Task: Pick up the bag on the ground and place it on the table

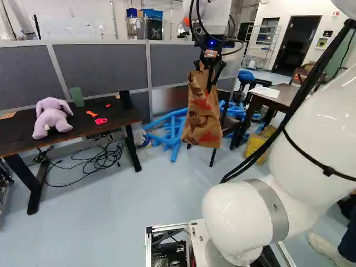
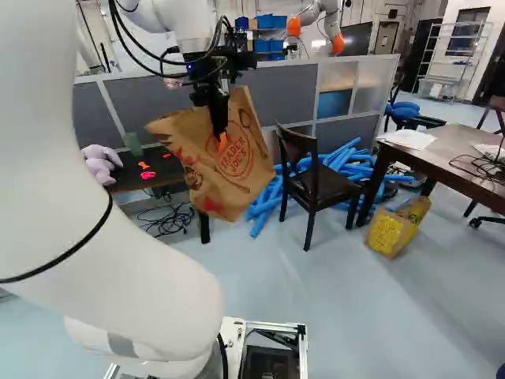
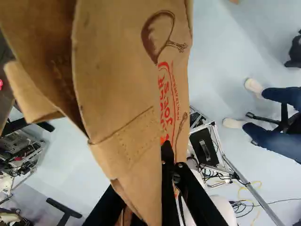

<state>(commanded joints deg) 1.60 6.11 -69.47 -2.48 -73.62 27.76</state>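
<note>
Brown paper, printed in red, is making up the bag point(image 1: 203, 119) that you are holding in the claw point(image 2: 222, 136). Its fingers are closing on the paper, pinching it from two sides, and in the right base view an orange pad point(image 2: 222, 143) is showing against the printed face. You are keeping the bag in the air above the floor point(image 1: 183, 197), hanging nearly straight in the left base view and leaning in the right one. It is touching neither the dark worktop point(image 1: 65, 134) nor the brown worktop point(image 2: 450, 160). At the left of the left base view, the dark worktop is carrying a lilac plush toy point(image 1: 52, 118), a green cup point(image 1: 76, 97), a black cylinder point(image 1: 125, 99) and small orange point(image 1: 91, 114) and pink point(image 1: 100, 120) pieces, while black cables point(image 1: 89, 164) are lying on the floor. In the right base view, you are seeing a dark chair point(image 2: 325, 189) standing near the brown worktop, blue tubes point(image 2: 268, 199) piling up behind it, and a yellow-and-brown bag point(image 2: 389, 231) sitting on the floor. Papers point(image 2: 409, 138) are lying on the brown worktop, and another robot point(image 2: 319, 14) is standing in the background.
</note>
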